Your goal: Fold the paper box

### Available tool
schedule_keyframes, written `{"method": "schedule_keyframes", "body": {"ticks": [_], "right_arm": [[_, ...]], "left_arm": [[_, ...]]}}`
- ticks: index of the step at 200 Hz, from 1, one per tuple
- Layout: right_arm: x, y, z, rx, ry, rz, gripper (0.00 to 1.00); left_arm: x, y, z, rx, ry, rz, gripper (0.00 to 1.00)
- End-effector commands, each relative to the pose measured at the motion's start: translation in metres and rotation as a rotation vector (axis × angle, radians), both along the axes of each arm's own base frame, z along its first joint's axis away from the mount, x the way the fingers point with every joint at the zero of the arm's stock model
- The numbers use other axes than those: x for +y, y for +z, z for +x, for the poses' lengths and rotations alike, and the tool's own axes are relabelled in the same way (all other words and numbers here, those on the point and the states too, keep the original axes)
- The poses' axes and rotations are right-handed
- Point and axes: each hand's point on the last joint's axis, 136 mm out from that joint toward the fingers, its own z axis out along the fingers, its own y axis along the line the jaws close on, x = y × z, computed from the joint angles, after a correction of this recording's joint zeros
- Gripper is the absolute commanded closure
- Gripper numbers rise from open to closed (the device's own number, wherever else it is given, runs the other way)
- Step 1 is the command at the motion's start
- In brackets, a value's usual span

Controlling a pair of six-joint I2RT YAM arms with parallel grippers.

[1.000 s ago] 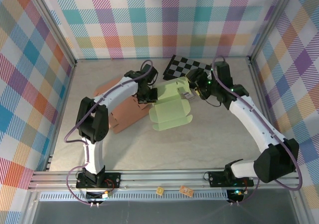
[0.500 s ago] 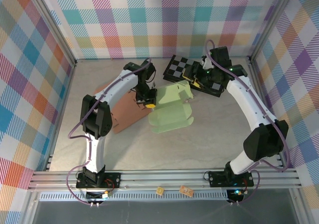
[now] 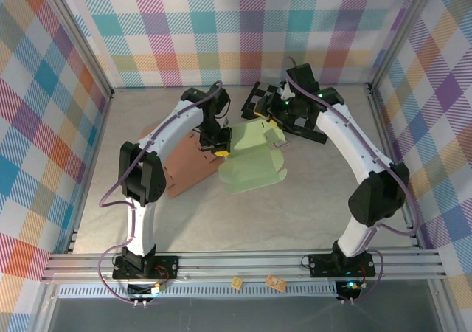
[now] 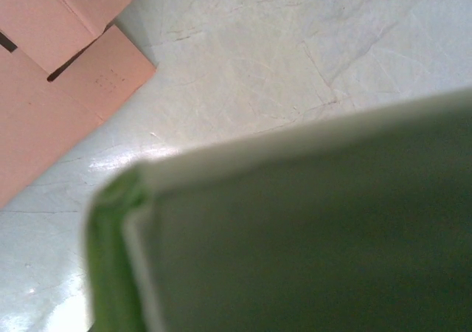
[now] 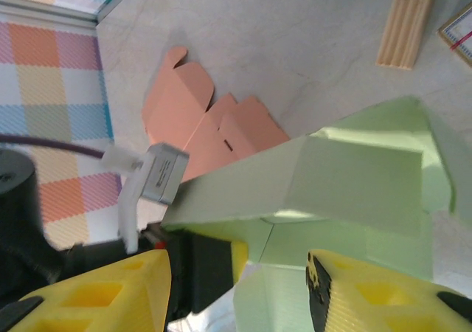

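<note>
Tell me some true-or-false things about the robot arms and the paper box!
1. The paper box is green. True.
2. The left gripper is pinching the box's edge. True.
3. The right gripper is squeezed shut. False: its yellow fingers stand apart.
4. The flat orange cardboard lies on top of the green box. False: it lies on the table beside the box, on the left arm's side.
5. A black-and-white checkered board lies at the back of the table. True.
</note>
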Motion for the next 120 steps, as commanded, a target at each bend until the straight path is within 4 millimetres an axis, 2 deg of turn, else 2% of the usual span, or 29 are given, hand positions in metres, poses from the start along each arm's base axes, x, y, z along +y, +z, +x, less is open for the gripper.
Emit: {"method": "schedule_keyframes", "body": {"ticks": [1, 34, 81, 120], "right_arm": [[-0.009, -0.001, 0.017, -0.022, -0.042, -0.060, 0.48], [-0.009, -0.006, 0.024, -0.025, -0.028, -0.094, 0.47], [-0.006, -0.027, 0.012, 0.033, -0.010, -0.104, 0.44], [0.004, -0.025, 0.005, 0.030, 0.014, -0.075, 0.44]], "left_arm": [[0.000, 0.002, -0.007, 0.024, 0.005, 0.027, 1.00], [-0.003, 0.001, -0.006, 0.015, 0.009, 0.031, 1.00], [-0.006, 0.002, -0.001, -0.003, 0.015, 0.030, 1.00], [-0.007, 0.002, 0.001, -0.017, 0.012, 0.038, 1.00]]}}
